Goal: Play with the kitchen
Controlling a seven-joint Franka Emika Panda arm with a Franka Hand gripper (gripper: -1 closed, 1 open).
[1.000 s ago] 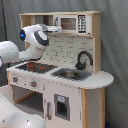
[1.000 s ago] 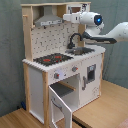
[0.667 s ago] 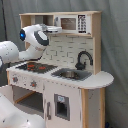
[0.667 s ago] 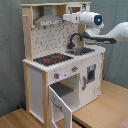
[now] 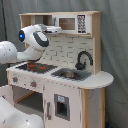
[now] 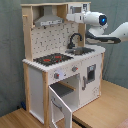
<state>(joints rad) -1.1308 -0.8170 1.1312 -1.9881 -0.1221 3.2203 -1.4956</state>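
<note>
Second exterior view shows the kitchen [image 6: 62, 65] standing on a wooden tabletop [image 6: 102, 107], which the first exterior view does not show, with its lower oven door swung open. First exterior view shows instead the sink [image 5: 71, 74] basin beside the black faucet [image 5: 83, 59] and the red-ringed hob [image 5: 35, 66]. In both exterior views the arm [image 6: 97, 22] reaches up by the microwave [image 5: 70, 23], its pincer [image 6: 73, 17] near the grey hood [image 6: 47, 20]; whether it is open or closed I cannot tell.
</note>
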